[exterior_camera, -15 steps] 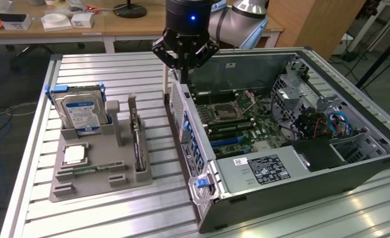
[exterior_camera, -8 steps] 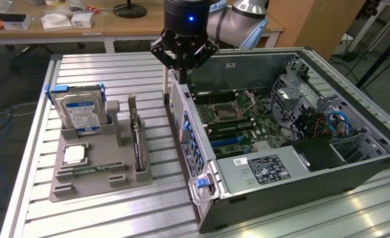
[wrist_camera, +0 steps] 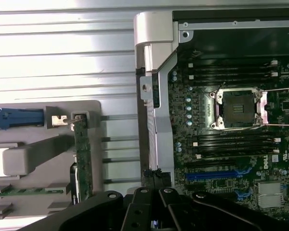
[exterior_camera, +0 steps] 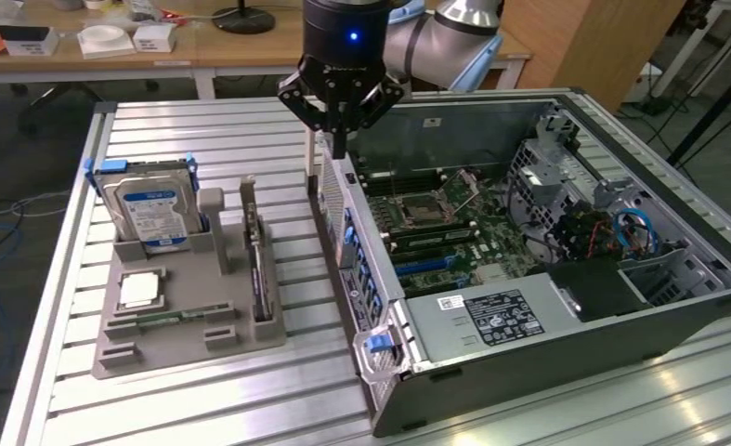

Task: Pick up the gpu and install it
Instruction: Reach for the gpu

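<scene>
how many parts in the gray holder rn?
4 in the gray holder: hard drive upright at its far end, cpu flat mid-tray, memory stick lying nearer the camera, gpu on edge along the side by the computer case. Smaller ones may be hidden.

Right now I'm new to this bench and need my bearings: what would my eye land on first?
The open case on the exterior view's right, its motherboard bared, dominates. The black end effector hangs shut above the case's edge nearest the grey tray. On that tray, at the exterior view's left, a blue-labelled hard drive stands upright and the gpu stands on edge.
</scene>
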